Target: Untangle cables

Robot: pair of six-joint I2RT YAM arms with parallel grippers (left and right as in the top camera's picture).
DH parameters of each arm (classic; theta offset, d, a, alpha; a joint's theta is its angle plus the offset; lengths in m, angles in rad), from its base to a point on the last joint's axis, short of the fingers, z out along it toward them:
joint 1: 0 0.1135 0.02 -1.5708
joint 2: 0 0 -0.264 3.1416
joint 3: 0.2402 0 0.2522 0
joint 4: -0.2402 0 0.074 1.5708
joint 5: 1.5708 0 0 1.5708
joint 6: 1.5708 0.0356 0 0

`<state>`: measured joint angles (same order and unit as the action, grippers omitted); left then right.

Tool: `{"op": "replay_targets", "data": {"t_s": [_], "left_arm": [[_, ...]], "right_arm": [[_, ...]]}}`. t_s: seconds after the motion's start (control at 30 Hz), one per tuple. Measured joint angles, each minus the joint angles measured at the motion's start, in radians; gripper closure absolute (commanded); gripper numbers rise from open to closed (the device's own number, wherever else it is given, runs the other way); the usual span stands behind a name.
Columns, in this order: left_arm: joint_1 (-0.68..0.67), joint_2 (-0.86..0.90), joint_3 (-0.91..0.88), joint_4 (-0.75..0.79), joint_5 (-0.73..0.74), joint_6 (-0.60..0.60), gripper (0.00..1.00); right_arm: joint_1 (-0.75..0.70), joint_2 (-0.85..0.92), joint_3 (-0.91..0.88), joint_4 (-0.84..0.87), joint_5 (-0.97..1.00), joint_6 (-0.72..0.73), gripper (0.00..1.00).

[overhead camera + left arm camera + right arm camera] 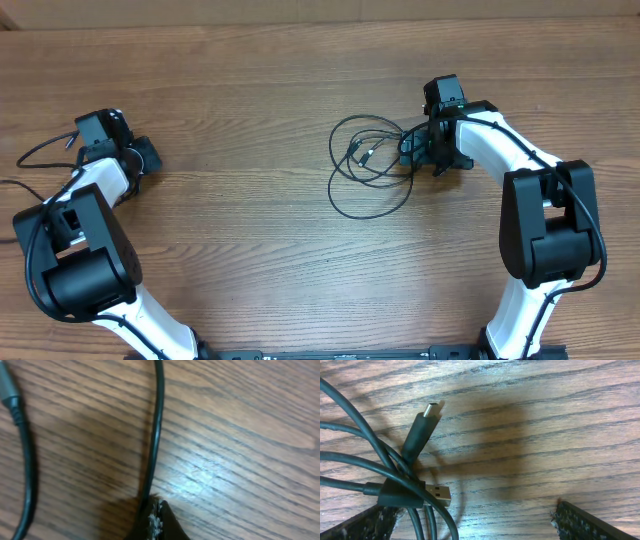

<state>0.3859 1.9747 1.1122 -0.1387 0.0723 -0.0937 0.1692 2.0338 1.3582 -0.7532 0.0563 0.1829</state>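
Note:
A loose tangle of thin black cables (368,175) lies right of the table's middle, with two plug tips (359,152) inside the loops. My right gripper (424,152) stands open at the tangle's right edge. In the right wrist view its fingertips (362,524) flank bare wood. A flat silver plug (438,494) and a small oval plug (431,410) lie just ahead of the left finger, and cords pass just ahead of its tip. My left gripper (141,155) is far left and shut (156,516). One black cord (156,430) runs down beside its tips, and a second cord with a grey plug (7,389) lies further left.
Wooden table (240,90) all round. A thicker black wire (42,150) curls off the left arm near the table's left edge. Both arm bases (330,352) stand at the front edge.

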Motion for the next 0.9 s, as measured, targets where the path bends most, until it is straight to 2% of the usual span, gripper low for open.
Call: {"op": "replay_targets", "data": {"t_s": [0.3,0.47,0.5,0.63,0.7,0.8,0.9], "left_arm": [[-0.066,-0.007,0.114,-0.216,0.126,-0.002,0.96],[-0.138,-0.12,0.168,-0.321,0.141,-0.033,0.96],[-0.157,-0.152,0.175,-0.352,0.146,-0.045,0.92],[-0.224,-0.227,0.19,-0.49,0.193,-0.112,0.86],[-0.26,-0.232,0.19,-0.567,0.233,-0.159,0.96],[-0.325,-0.225,0.174,-0.64,0.267,-0.209,0.96],[-0.396,-0.222,0.136,-0.608,0.271,-0.232,0.96]], "right_arm": [[0.0,0.0,0.0,-0.001,0.0,0.0,0.0],[0.0,0.0,0.0,0.0,0.0,0.0,0.0],[0.0,0.0,0.0,-0.001,0.0,0.0,0.0],[0.0,0.0,0.0,0.0,0.0,0.0,0.0],[0.0,0.0,0.0,0.0,0.0,0.0,0.0],[0.0,0.0,0.0,0.0,0.0,0.0,0.0],[0.0,0.0,0.0,0.0,0.0,0.0,0.0]]}}
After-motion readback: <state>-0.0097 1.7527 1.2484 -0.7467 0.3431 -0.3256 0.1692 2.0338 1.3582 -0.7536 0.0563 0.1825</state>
